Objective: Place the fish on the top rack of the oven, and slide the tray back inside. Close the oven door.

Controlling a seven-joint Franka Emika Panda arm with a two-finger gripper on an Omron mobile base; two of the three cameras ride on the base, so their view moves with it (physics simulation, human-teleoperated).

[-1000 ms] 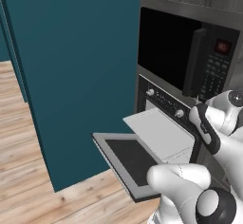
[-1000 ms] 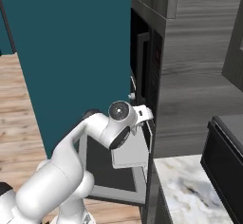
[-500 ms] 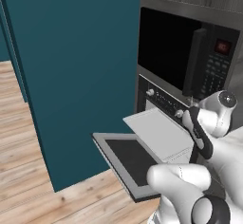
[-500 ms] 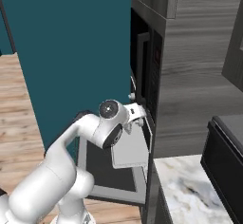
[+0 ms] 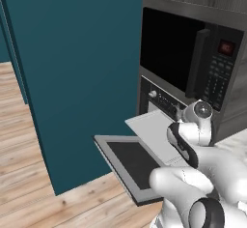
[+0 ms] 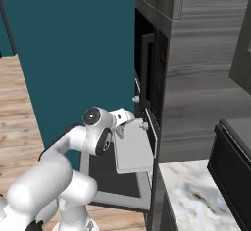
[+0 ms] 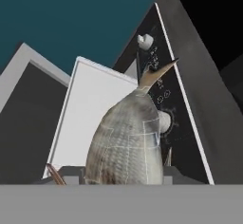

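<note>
In the hand view my gripper (image 7: 121, 172) is shut on the fish (image 7: 128, 140), a grey scaly body whose brown tail points at the oven's control panel (image 7: 163, 92). The pale tray (image 7: 92, 111) lies pulled out just below the fish. Seen from the right base, the gripper (image 6: 131, 123) hovers over the tray's (image 6: 131, 152) outer edge, away from the oven (image 6: 147, 122) front. The oven door (image 5: 129, 163) hangs open and flat under the tray (image 5: 150, 125). Silver knobs (image 5: 153, 94) line the oven (image 5: 161, 101) front.
A black microwave (image 5: 193, 53) with keypad sits directly above the oven. A tall teal cabinet wall (image 5: 72, 67) stands left of the open door. A marble counter (image 6: 196, 196) with a dark box-shaped appliance (image 6: 233, 156) is at the right. Wooden floor (image 5: 29, 174) lies below.
The arm's wrist and hand have swung left and a little lower, carrying the fish out over the pulled-out tray. Tray and door have not moved.
</note>
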